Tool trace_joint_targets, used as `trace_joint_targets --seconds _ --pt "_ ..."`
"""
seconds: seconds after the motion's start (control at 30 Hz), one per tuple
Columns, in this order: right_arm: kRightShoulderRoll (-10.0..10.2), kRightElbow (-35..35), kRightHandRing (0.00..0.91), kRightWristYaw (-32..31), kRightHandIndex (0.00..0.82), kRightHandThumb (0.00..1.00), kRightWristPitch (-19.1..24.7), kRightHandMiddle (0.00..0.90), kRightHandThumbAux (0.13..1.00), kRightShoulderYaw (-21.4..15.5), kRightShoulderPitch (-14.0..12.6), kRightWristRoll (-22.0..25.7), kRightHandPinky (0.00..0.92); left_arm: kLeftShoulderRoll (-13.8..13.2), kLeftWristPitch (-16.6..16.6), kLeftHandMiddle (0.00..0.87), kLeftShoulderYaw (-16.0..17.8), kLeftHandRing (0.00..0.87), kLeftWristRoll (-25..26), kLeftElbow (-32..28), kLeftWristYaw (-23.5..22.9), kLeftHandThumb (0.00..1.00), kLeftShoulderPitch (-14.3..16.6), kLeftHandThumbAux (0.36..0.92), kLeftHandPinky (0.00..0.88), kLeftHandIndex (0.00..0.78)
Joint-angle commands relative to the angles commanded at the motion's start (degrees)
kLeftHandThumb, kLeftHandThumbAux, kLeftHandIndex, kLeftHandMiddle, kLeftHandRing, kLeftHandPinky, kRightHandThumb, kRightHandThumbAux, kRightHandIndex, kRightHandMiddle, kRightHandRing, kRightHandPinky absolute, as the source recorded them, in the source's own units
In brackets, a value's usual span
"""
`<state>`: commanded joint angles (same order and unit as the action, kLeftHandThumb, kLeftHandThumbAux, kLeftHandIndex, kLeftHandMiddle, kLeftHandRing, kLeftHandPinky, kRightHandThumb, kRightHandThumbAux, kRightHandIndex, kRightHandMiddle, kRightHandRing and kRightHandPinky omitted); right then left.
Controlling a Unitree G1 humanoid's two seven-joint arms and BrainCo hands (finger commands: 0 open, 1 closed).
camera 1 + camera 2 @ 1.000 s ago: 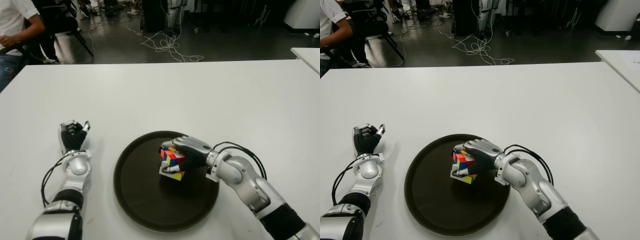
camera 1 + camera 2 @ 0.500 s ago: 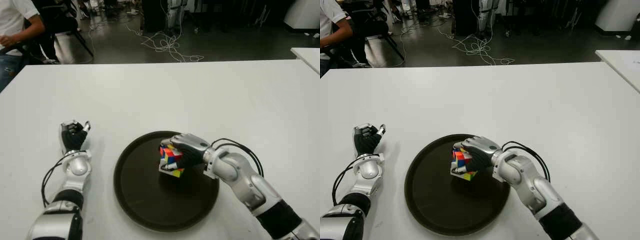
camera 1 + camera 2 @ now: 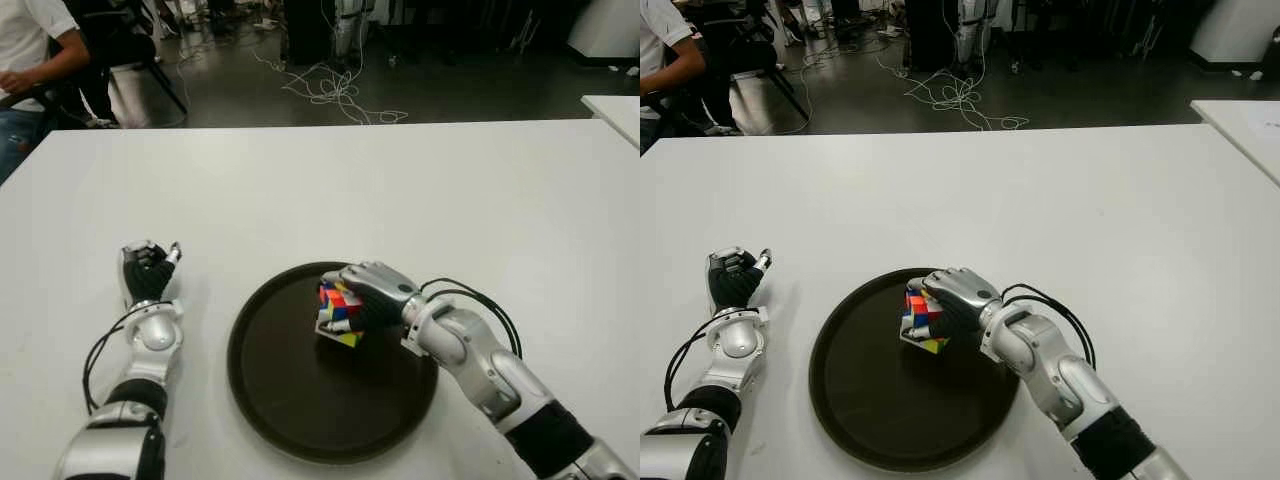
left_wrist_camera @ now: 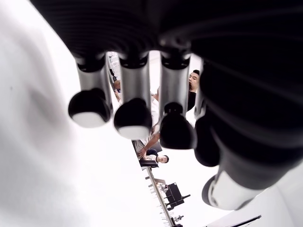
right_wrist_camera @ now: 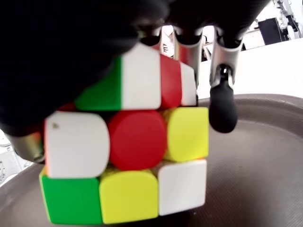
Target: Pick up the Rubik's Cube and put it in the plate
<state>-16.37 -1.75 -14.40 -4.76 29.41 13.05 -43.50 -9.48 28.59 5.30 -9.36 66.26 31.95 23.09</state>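
Note:
The Rubik's Cube (image 3: 338, 314) sits inside the round dark plate (image 3: 290, 400), near its far rim, with its lower edge on or just over the plate floor. My right hand (image 3: 368, 295) is curled over the cube from the right and grips it; the right wrist view shows the cube (image 5: 128, 156) held under the palm with fingers (image 5: 221, 101) wrapped around its far side and the plate (image 5: 255, 165) right below. My left hand (image 3: 147, 272) shows to the left of the plate on the white table (image 3: 400, 190), fingers curled and holding nothing.
A person (image 3: 30, 50) sits at the table's far left corner. Cables (image 3: 335, 90) lie on the floor beyond the far edge. Another white table corner (image 3: 615, 108) shows at the far right.
My right hand has carried the cube slightly left and toward the plate's far rim. The left hand has stayed still.

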Motion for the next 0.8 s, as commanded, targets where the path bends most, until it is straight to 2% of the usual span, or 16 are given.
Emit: trace_joint_targets --seconds 0.4,0.6,0.8 --pt "0.52 -1.0 0.735 4.18 0.428 0.695 -2.15 0.708 0.728 0.09 0.08 0.27 0.759 0.07 0.81 0.86 0.09 0.864 0.02 0.17 0.08 0.35 -0.11 0.784 0.869 0.735" --pt "1.0 -1.37 0.766 4.01 0.428 0.691 -1.98 0.744 0.73 0.22 0.15 0.55 0.772 0.05 0.65 0.857 0.31 0.861 0.14 0.75 0.39 0.351 0.12 0.779 0.862 0.724" --pt "1.43 -1.32 0.744 1.68 0.42 0.681 -1.18 0.712 0.74 -0.02 0.16 2.28 0.752 0.12 0.7 0.849 0.32 0.855 0.17 0.55 0.23 0.352 0.01 0.78 0.856 0.719"
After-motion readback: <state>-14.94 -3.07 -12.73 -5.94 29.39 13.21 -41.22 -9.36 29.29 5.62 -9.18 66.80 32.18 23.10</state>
